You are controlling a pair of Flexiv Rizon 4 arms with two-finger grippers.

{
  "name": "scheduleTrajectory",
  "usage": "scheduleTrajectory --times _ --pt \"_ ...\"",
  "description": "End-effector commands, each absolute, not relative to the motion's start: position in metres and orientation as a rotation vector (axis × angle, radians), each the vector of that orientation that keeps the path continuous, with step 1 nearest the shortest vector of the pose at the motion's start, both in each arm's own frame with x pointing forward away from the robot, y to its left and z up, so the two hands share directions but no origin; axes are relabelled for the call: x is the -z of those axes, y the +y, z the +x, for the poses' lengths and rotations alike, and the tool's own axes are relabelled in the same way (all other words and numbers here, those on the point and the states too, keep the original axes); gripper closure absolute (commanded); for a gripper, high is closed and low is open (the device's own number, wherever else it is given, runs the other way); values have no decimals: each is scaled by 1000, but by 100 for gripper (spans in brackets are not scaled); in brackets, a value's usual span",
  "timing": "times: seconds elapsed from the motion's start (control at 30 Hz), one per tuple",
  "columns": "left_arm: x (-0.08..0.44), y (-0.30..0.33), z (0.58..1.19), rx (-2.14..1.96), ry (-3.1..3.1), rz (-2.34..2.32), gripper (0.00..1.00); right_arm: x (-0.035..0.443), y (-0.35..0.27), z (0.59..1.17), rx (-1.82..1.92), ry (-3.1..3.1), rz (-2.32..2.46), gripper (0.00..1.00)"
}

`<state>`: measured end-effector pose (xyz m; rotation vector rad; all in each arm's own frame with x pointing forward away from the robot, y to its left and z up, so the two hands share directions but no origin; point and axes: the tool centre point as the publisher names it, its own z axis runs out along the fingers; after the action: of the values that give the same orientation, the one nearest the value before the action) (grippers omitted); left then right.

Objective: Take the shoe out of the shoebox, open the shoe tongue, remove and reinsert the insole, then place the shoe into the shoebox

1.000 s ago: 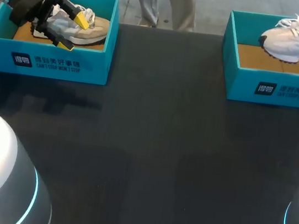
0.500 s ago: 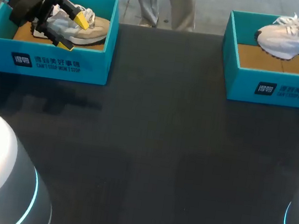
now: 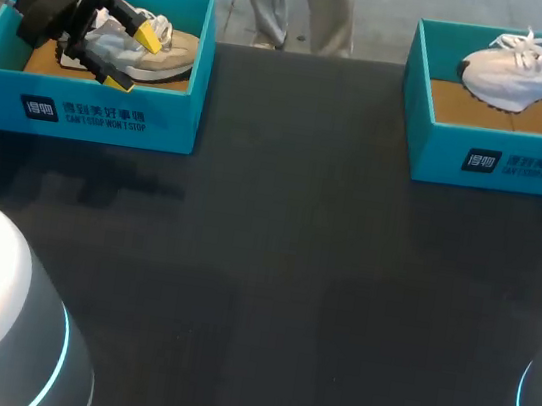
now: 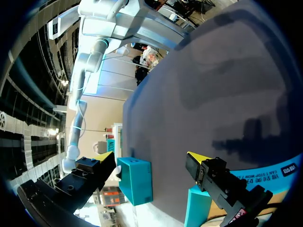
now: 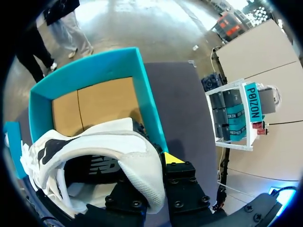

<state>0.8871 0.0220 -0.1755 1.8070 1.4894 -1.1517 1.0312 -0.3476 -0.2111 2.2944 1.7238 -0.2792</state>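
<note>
A white sneaker [image 3: 530, 70] hangs tilted over the right teal shoebox [image 3: 499, 159], its heel end running off the view's edge. In the right wrist view my right gripper [image 5: 152, 176] is shut on the white sneaker's [image 5: 94, 153] heel collar, above the shoebox's [image 5: 142, 101] cardboard floor; only one yellow tip shows. A beige sneaker [image 3: 166, 55] lies in the left teal shoebox [image 3: 112, 115]. My left gripper [image 3: 134, 59] hovers over that shoe, open and holding nothing. The left wrist view shows the left gripper [image 4: 151, 158] with its fingers wide apart, looking across the table.
The dark table [image 3: 272, 264] stretches between the two boxes. The left wrist view shows the left box's near wall [image 4: 199, 210] under the gripper and the right shoebox [image 4: 137, 187] far across the table.
The white sneaker has shifted a little left and down over the right box. The left arm and the beige sneaker have stayed put.
</note>
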Motion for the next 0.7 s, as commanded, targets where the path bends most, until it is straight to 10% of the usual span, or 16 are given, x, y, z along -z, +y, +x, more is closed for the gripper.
scheduleTrajectory --times 0.03,0.7 --pt "175 22 886 1147 1491 1809 0 216 -348 1036 277 1728 2300 100" --pt "175 22 886 1147 1491 1809 0 255 -352 1054 305 1672 2359 100"
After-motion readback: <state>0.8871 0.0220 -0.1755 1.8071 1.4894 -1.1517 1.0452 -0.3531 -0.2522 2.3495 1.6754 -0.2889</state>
